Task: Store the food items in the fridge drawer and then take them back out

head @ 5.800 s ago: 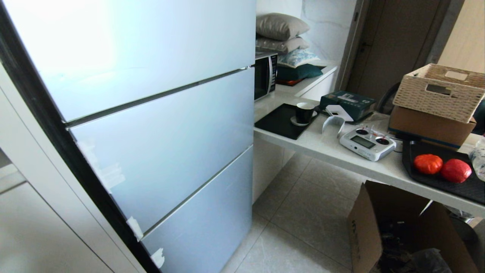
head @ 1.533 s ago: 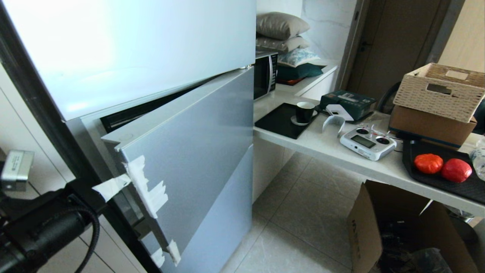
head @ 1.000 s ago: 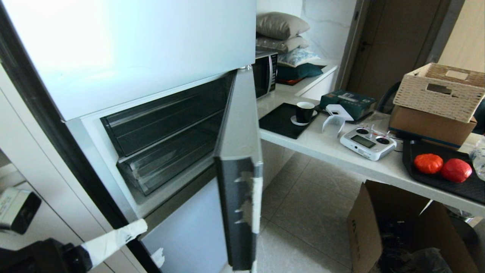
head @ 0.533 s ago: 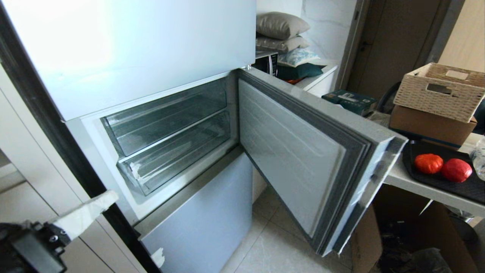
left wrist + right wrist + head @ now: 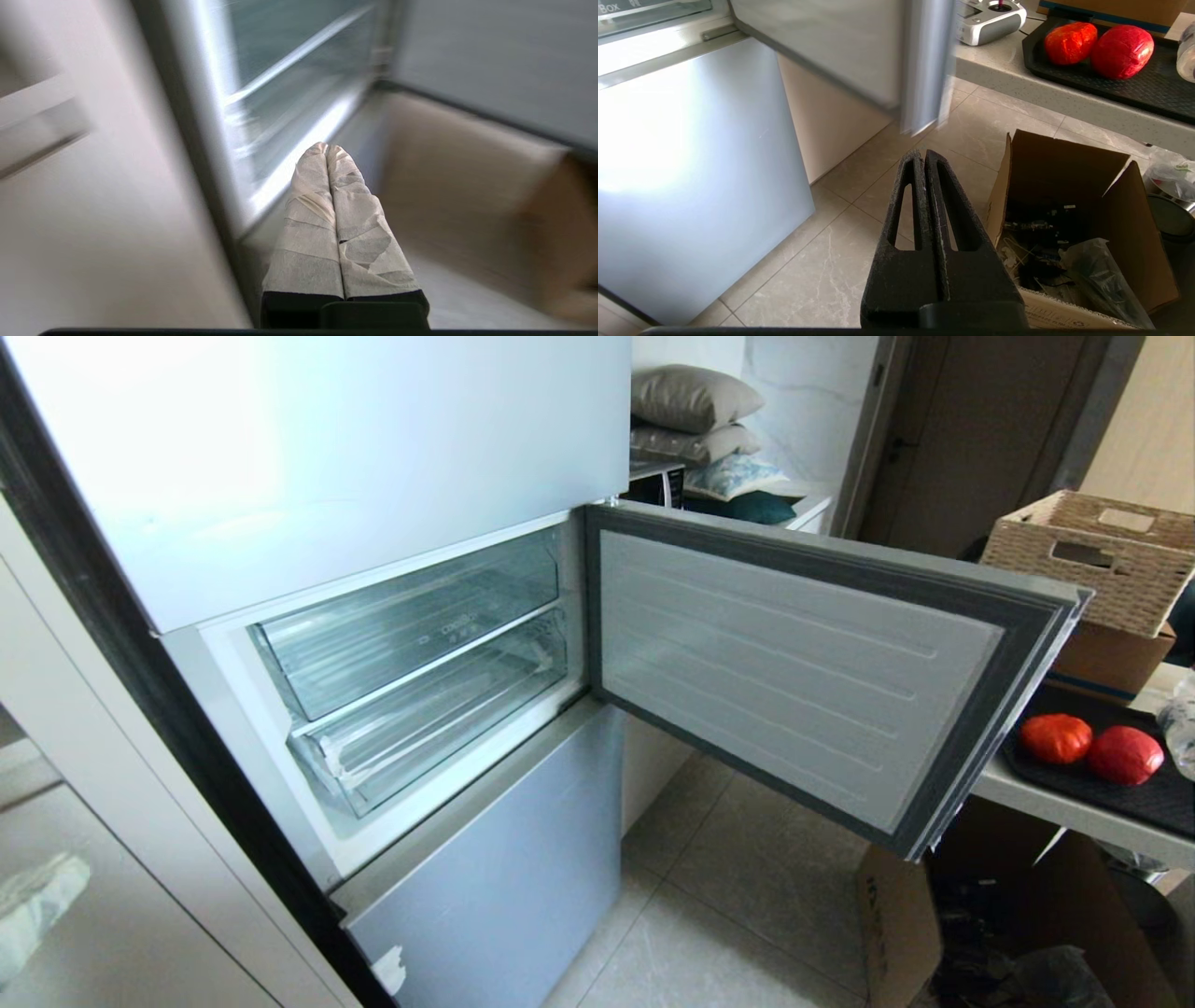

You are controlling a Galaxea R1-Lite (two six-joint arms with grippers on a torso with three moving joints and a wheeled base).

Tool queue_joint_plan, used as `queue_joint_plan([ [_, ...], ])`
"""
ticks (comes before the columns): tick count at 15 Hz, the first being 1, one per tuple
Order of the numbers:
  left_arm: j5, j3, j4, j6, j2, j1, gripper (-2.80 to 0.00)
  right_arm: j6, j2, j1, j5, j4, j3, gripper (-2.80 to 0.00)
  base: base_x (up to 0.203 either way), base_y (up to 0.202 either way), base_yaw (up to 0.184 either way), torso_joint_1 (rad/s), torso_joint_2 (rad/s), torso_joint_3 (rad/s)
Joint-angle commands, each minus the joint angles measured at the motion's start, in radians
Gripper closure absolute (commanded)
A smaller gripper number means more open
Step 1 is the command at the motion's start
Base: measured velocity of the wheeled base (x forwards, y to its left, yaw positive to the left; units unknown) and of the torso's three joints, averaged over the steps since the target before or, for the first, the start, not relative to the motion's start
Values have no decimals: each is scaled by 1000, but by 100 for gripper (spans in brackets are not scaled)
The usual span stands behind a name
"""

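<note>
While the fridge door (image 5: 822,681) hangs open, both my claws (image 5: 327,149) (image 5: 924,158) are pressed together, food items (image 5: 1088,747) unstored on the tray's (image 5: 1158,798) left corner.

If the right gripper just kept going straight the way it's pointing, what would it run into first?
Probably the free edge of the open fridge door. The right gripper, fingers shut and empty, aims up across bare floor tiles toward that edge, with nothing visible between. Depth is unclear, so it may pass beneath the door.

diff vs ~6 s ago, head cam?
Middle fridge door went from shut to swung wide, baring two clear drawers, both still pushed in. Left gripper, shut, has pulled back. Tomato and apple unmoved on the black tray.
</note>
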Motion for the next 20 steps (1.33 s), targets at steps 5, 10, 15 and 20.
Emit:
queue_joint_plan([
  [5, -27, 189, 31, 30, -234, 379, 0, 0, 1, 0, 0, 0, 0, 0, 0, 0, 0, 0, 0, 0],
  [10, -247, 278, 252, -2, -341, 378, 0, -11, 1, 0, 0, 0, 0, 0, 0, 0, 0, 0, 0, 0],
  [15, -372, 253, 443, 86, -431, 316, 0, 27, 7, 0, -18, 0, -100, 0, 0, 0, 0, 0, 0, 0],
  [20, -351, 277, 370, 68, -620, 297, 0, 199, 363, 0, -29, 4, -300, 0, 0, 0, 0, 0, 0, 0],
])
